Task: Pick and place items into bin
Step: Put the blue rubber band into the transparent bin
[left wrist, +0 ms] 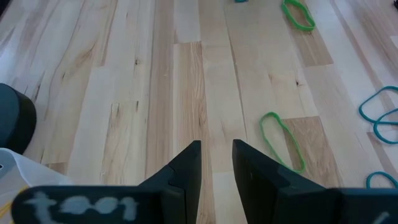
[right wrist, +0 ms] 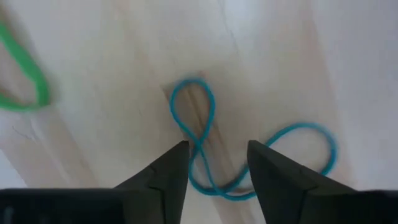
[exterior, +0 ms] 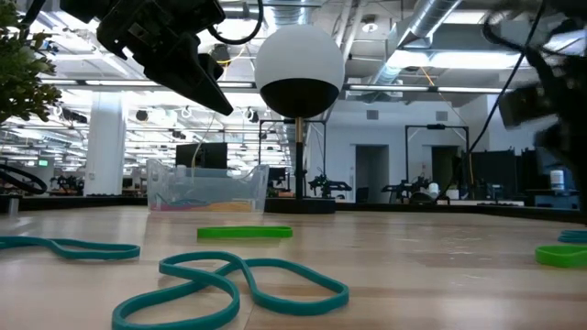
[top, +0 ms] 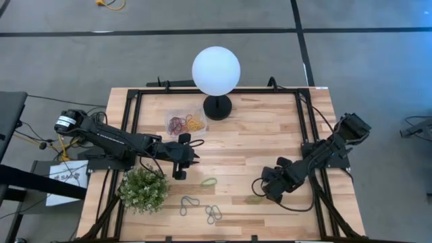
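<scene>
right gripper (right wrist: 217,163), fingers spread, hovers over a thin teal rubber band (right wrist: 205,149) twisted into loops.

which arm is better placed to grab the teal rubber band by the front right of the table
Right: its hand hangs open directly over the twisted teal rubber band; the left hand sits mid-table near the clear plastic bin.

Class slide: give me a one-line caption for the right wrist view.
Open right gripper poised over a twisted blue band on the table, a green band off to one side.
</scene>
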Robot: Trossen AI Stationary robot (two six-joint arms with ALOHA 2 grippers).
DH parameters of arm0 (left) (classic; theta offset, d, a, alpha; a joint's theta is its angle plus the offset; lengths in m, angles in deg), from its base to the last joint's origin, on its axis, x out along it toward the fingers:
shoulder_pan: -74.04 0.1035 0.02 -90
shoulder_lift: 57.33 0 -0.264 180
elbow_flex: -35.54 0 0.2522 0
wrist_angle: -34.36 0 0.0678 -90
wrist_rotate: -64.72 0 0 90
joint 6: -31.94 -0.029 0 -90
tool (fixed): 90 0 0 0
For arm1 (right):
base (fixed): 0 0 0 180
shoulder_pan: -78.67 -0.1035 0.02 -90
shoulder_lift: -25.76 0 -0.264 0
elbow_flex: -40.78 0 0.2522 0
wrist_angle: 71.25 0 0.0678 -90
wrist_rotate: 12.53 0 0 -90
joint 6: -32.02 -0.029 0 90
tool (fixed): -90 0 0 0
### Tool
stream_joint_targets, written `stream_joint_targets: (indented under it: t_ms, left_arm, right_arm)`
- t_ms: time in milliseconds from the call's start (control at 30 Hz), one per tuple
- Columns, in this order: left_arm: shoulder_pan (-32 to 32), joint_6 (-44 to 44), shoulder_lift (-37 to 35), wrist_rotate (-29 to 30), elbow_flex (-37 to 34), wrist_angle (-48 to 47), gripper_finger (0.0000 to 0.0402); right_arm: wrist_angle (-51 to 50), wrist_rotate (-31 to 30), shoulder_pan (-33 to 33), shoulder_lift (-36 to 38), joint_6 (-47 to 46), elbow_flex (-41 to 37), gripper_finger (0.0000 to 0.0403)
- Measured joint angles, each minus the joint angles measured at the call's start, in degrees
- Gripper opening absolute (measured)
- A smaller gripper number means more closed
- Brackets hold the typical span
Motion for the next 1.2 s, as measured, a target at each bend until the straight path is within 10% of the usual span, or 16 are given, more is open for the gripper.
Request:
stream_joint_targets:
  t_ms: [600, 900, 1200]
  left_arm:
    - [0.0, 0.1, 0.0, 0.0, 0.0, -0.1, 0.0082]
    - [0.0, 0.1, 0.0, 0.0, 0.0, 0.0, 0.0082]
    - [0.0, 0.8, 0.0, 0.0, 0.0, 1.5, 0.0082]
  right_arm:
    - [-0.7, 2.2, 0.4, -6.9, 2.6, 2.6, 0.0214]
    - [3.3, 5.6, 3.1, -3.1, 15.0, 1.9, 0.0063]
    - [3.9, -22.8, 3.3, -0.5, 13.1, 4.7, 0.0006]
